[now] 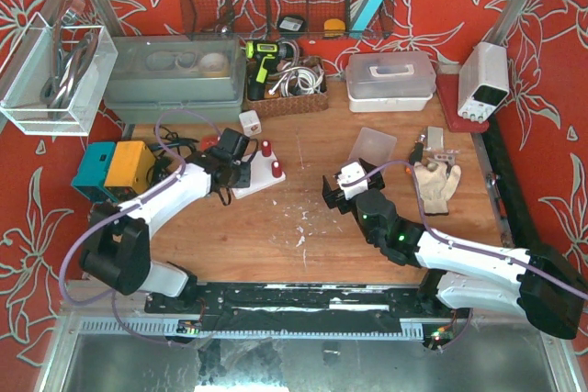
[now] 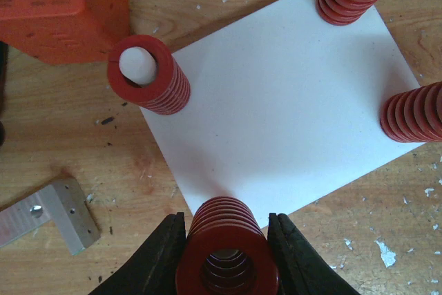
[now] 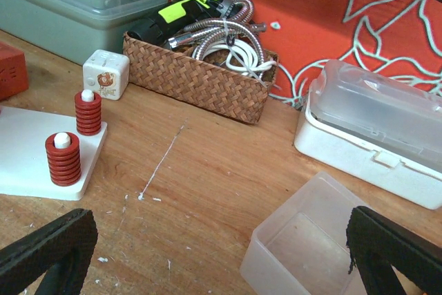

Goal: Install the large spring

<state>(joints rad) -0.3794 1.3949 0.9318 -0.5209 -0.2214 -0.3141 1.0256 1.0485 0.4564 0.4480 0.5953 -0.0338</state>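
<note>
My left pincer [image 2: 226, 226] was narrowed around one large red spring [image 2: 228, 260], holding it upright at the near corner of the white base plate [image 2: 276, 101]. I could not tell whether it sat on a peg. Three more red springs stood at the plate's other corners, and the nearest [image 2: 148, 74] showed a white peg [image 2: 136, 63] in its middle. One orange block [image 2: 62, 5] lay just beside that spring. One aluminium bracket [image 2: 48, 215] lay on the bench [image 2: 103, 164], off the plate. My right pincer [image 3: 221, 236] gaped wide, gripping nothing, well apart from the plate, with one clear plastic tub [image 3: 304, 246] in front of it.
</note>
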